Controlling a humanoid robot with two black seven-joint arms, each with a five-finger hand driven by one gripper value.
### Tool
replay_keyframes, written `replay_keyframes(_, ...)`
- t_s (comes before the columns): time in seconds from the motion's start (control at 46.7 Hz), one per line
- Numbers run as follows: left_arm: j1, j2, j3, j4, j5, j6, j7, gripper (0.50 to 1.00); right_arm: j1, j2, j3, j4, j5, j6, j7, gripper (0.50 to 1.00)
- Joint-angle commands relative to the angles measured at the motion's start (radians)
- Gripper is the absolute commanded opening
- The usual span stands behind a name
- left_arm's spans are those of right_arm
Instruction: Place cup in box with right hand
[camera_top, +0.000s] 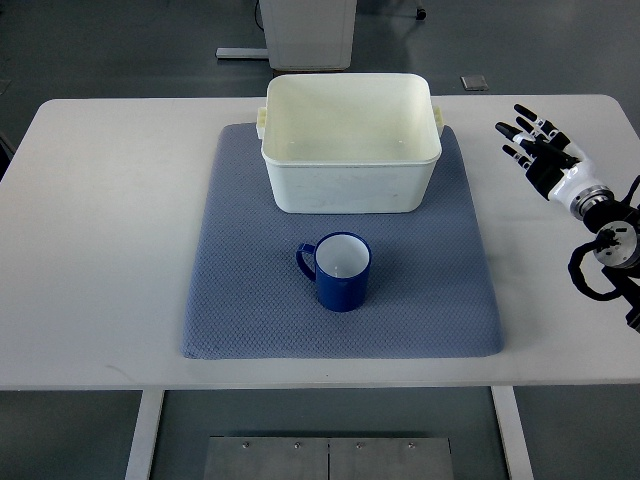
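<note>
A blue cup (338, 271) with a white inside stands upright on the blue-grey mat (240, 290), its handle pointing left. Just behind it sits the cream plastic box (350, 185), with nothing inside. My right hand (530, 142) hovers over the table's right side, well to the right of the box and cup. Its fingers are spread and hold nothing. The left arm does not show.
The white table (100, 250) carries the mat in its middle. A white cabinet base (310, 35) stands on the floor beyond the far edge. Metal plates (330, 458) lie below the near edge.
</note>
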Motion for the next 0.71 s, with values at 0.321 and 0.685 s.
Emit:
replay_keyframes(0.321, 0.000, 0.000, 0.000, 0.000, 0.000, 0.000, 0.001, 1.000, 0.000, 0.002, -0.001, -0.002, 0.000, -0.004, 0.000, 1.000)
replay_keyframes(0.685, 0.000, 0.000, 0.000, 0.000, 0.000, 0.000, 0.001, 1.000, 0.009, -0.001, 0.001, -0.011, -0.002, -0.008, 0.006, 1.000)
